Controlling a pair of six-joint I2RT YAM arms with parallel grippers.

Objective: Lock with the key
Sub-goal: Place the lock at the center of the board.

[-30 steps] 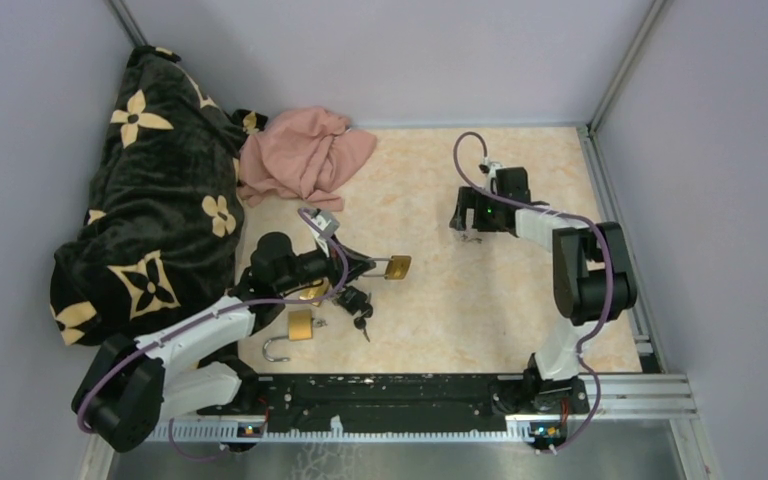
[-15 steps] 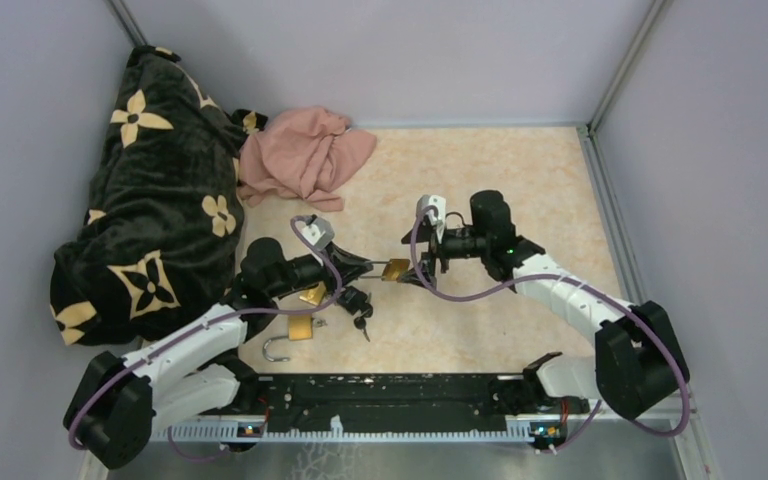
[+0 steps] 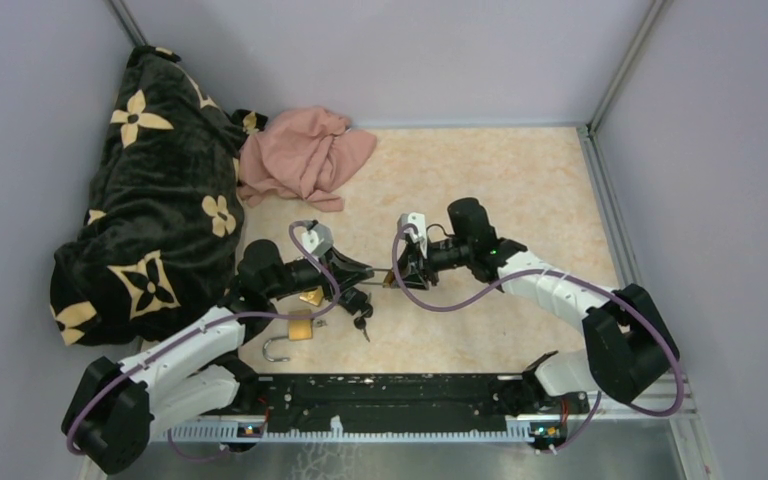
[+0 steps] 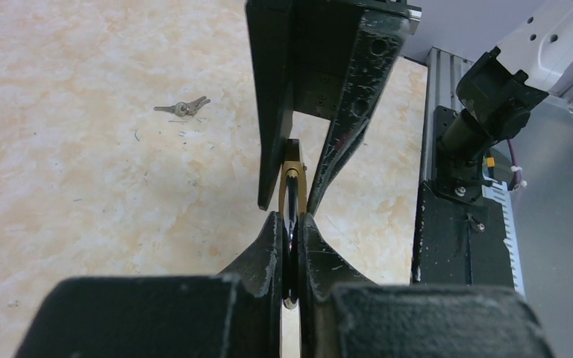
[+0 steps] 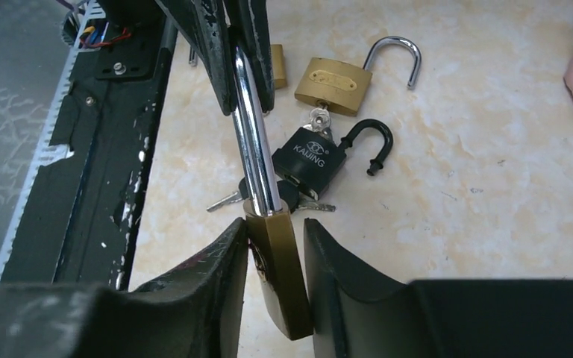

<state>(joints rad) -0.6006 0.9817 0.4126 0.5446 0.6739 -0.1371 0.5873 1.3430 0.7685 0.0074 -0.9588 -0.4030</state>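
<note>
A brass padlock point(image 5: 280, 261) hangs in the air between both grippers. My left gripper point(image 4: 289, 220) is shut on its chrome shackle point(image 5: 254, 134). From the opposite side my right gripper point(image 5: 276, 227) is closed on the brass body, which sits slightly tilted between the fingers. In the top view the two grippers meet at the table's middle, left gripper point(image 3: 358, 274) facing right gripper point(image 3: 400, 275). A small bunch of keys point(image 4: 183, 109) lies on the table beyond. More keys point(image 5: 224, 200) stick out from under a black padlock point(image 5: 310, 160).
A second brass padlock point(image 5: 333, 83) with an open shackle and a key in it lies beside the black one. A pink cloth point(image 3: 305, 155) and a dark flowered blanket point(image 3: 150, 190) fill the back left. The black base rail point(image 3: 410, 390) runs along the near edge.
My right arm swung from the back right over to the padlock, opened wide, and closed around its body. The left gripper kept hold of the shackle and shifted slightly.
</note>
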